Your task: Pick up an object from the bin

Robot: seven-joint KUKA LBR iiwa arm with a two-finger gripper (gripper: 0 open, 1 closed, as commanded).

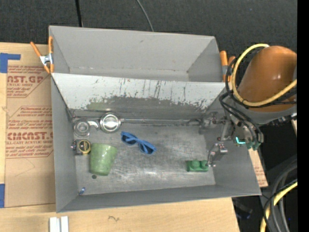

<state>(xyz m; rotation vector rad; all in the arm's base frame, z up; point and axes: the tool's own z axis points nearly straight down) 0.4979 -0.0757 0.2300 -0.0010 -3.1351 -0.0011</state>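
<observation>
Even overhead light; soft sheen on bin [166, 151] floor.

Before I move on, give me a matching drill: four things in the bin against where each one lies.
Things:
1. pale green cup
2. blue sunglasses
3. small dark green piece
4. shiny silver round thing

Places:
A. right side of the floor, just beside the gripper
B. middle of the floor
C. left, at the foot of the far wall
D. left, on its side, nearer the front

Pairs: 1-D, 2-B, 3-A, 4-C
</observation>
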